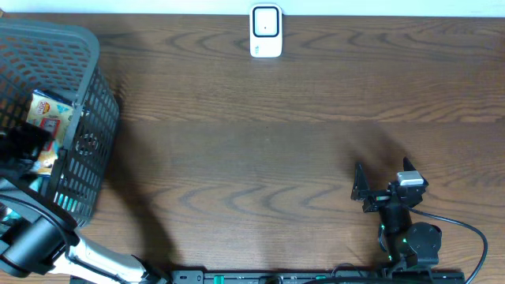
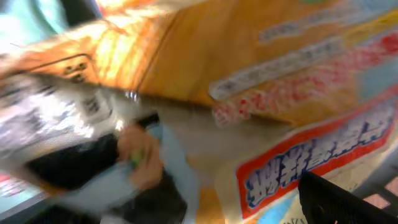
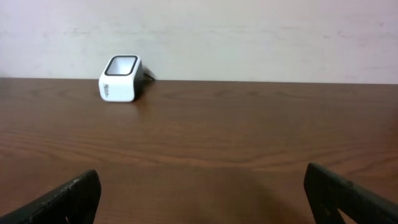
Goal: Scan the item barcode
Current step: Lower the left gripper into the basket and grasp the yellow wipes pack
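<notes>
One white barcode scanner [image 1: 266, 31] is standing at the far edge of the wooden table [image 1: 260, 150], and one dark mesh basket [image 1: 88, 91] is sitting at the left. The left gripper [image 1: 28, 148] is reaching into it, jaws spread, just over an orange snack packet [image 1: 49, 114] – other wrappers are blurring together, uncountable. The right gripper [image 1: 383, 183] is hovering near the front – jaws spread, holding nothing.

Dark grey lattice basket [image 1: 88, 102]; orange packet [image 2: 186, 62] with blue lettering in red border; white scanner [image 1: 266, 31] with black-rimmed pale face; dark brown wood-grain table [image 1: 276, 158]; off-white wall [image 3: 249, 31].
</notes>
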